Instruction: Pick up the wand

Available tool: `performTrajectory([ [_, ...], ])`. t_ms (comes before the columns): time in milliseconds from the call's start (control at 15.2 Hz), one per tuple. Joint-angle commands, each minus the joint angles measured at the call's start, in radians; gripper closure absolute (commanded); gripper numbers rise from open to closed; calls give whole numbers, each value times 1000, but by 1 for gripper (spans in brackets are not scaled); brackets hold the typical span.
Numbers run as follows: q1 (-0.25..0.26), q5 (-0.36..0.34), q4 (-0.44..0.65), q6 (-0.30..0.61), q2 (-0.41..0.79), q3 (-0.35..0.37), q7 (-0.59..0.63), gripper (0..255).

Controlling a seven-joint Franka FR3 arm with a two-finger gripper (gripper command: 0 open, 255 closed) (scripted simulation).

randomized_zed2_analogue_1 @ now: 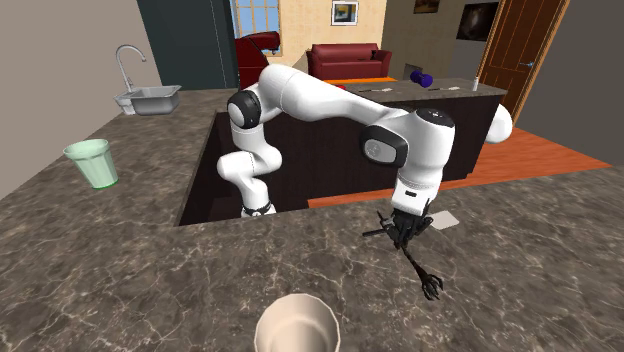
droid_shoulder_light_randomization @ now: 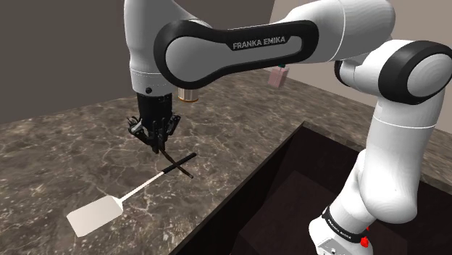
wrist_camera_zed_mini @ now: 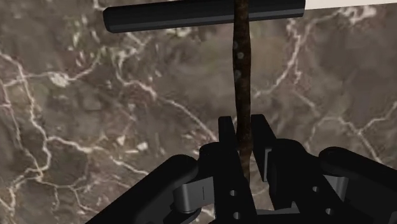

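The jaws are drawn in narrow and hold the wand (wrist_camera_zed_mini: 240,63) — a thin, dark, knobbly stick clasped between the two black fingers (wrist_camera_zed_mini: 261,129) close to one of its ends. From that grip the wand (droid_shoulder_light_randomization: 165,153) slants down and away over the brown marbled table (droid_shoulder_light_randomization: 58,152). There it crosses the black handle of a spatula (droid_shoulder_light_randomization: 94,215), which lies flat on the table with its white blade toward the shoulder view's near left. I cannot tell whether the wand's low tip touches the stone. In the second exterior view the wand (randomized_zed2_analogue_1: 418,264) ends in a small claw-like tip on the near side of the arm. A pale green cup (randomized_zed2_analogue_1: 92,162) stands well apart at the far left — a beige bowl (randomized_zed2_analogue_1: 297,325) sits at the near edge.
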Motion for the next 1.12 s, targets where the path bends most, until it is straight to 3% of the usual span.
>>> performTrajectory([
  [0,0,-1,1,0,1,0,0,255],
  [1056,23,-6,229,-212,18,6,1,255],
])
